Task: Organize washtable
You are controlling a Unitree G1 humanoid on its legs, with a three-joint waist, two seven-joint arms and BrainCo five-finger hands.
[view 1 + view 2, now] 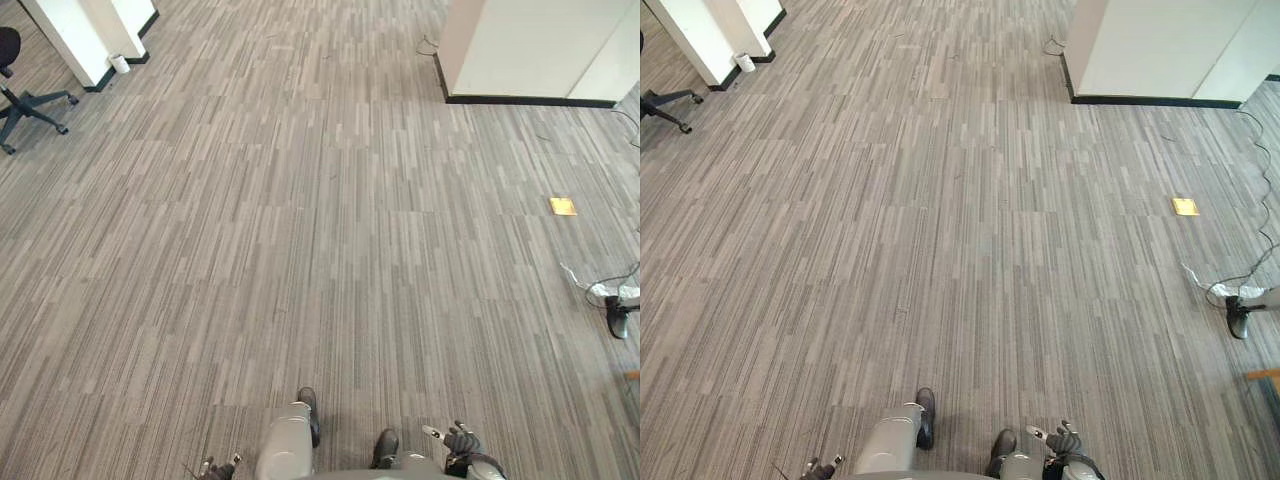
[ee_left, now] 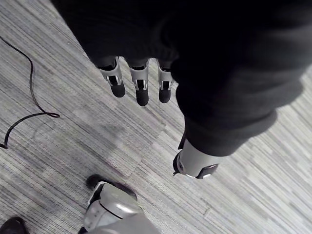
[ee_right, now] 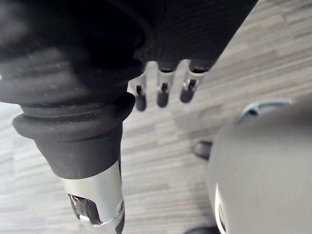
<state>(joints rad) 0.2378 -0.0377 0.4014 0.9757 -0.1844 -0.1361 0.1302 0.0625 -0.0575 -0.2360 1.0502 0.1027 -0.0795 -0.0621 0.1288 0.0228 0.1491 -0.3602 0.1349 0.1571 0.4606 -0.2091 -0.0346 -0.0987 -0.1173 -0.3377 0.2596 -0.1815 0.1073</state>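
I am looking down at a grey striped carpet floor (image 1: 320,250). My left hand (image 1: 218,468) hangs low at my left side. In the left wrist view its fingers (image 2: 141,87) point straight down at the carpet and hold nothing, with the thumb (image 2: 195,163) apart from them. My right hand (image 1: 460,440) hangs at my right side. Its fingers (image 3: 163,92) are straight and empty above the floor in the right wrist view.
A black office chair (image 1: 25,100) stands at the far left beside a white pillar (image 1: 80,35) with a small white cup (image 1: 120,63) at its foot. A white wall block (image 1: 530,50) stands at the far right. A yellow note (image 1: 563,206) and a dark object with cables (image 1: 617,318) lie on the right.
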